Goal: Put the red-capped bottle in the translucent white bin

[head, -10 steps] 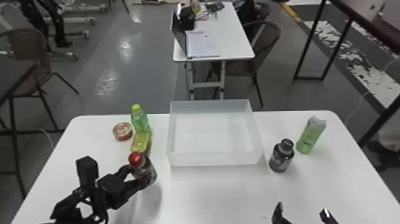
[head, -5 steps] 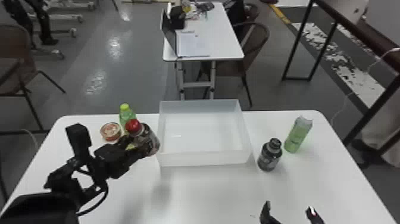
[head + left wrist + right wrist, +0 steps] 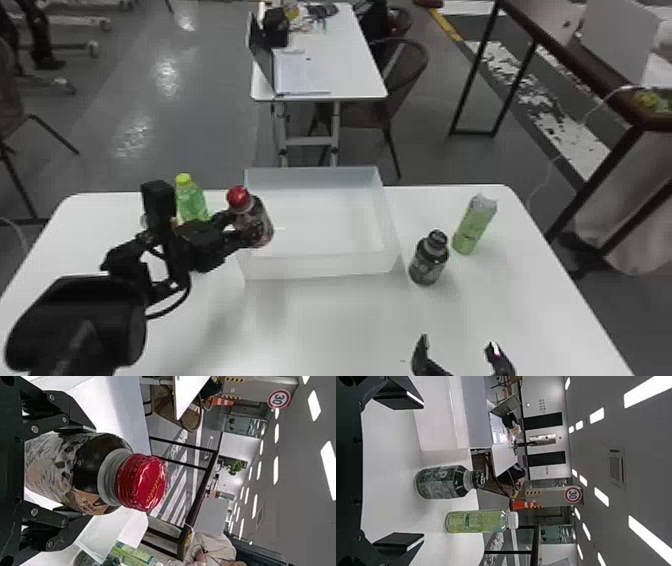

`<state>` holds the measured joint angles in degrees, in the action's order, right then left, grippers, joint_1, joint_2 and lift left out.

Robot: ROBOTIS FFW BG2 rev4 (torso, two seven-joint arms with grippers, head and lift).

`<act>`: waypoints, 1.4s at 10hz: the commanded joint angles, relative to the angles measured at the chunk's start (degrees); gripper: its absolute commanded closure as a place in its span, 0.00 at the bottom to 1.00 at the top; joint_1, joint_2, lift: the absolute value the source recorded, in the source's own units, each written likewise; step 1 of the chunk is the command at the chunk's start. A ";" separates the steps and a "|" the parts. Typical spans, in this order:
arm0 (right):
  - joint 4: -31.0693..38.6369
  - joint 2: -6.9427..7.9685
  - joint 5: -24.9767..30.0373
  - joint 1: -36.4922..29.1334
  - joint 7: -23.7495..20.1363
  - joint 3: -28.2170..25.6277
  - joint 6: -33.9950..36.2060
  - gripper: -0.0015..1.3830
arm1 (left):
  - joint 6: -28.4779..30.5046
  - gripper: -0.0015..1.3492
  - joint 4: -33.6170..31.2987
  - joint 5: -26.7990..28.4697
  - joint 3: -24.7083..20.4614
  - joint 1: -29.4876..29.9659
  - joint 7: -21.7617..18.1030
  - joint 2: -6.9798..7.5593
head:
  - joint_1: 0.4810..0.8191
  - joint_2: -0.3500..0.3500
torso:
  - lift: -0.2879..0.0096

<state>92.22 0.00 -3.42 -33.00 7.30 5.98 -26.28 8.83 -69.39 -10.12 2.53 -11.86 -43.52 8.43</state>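
Head view: red-capped bottle [image 3: 261, 222] partly hidden by left gripper [image 3: 245, 230]
Left gripper: pinching bottle's body
Right gripper [image 3: 462, 352]: spread wide, cut off at bottom edge

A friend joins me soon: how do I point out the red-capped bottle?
Find the white table, then the open, translucent white bin. At its left side, a black left gripper holds a dark bottle. Its red cap sets it apart from the yellow-capped green bottle and the black-capped dark one.

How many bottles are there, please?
4: red-capped bottle in the left gripper, green bottle behind that arm, dark bottle and pale-green bottle right of the bin; others may be hidden.
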 commanded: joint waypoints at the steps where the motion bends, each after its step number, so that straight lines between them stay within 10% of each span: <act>1: -0.11 0.05 -0.01 0.04 0.00 0.00 0.00 0.09 | -0.74 0.54 7.08 0.10 1.33 -4.31 -0.25 -0.25 | 0.63 0.38 | 0.92; 7: -0.19 0.05 -0.36 0.04 -0.26 0.09 0.00 0.09 | -3.03 0.11 13.50 -2.01 2.74 -7.83 -2.01 -1.57 | 0.63 0.34 | 0.92; 14: -0.19 0.05 -0.36 0.21 -0.26 0.26 0.00 0.09 | -2.59 0.11 -18.85 -7.02 -10.00 19.15 5.37 -1.48 | 0.63 0.45 | 0.92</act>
<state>92.02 0.00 -3.78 -32.78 7.03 6.24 -26.28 6.67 -85.57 -16.69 -6.23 4.16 -38.32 6.94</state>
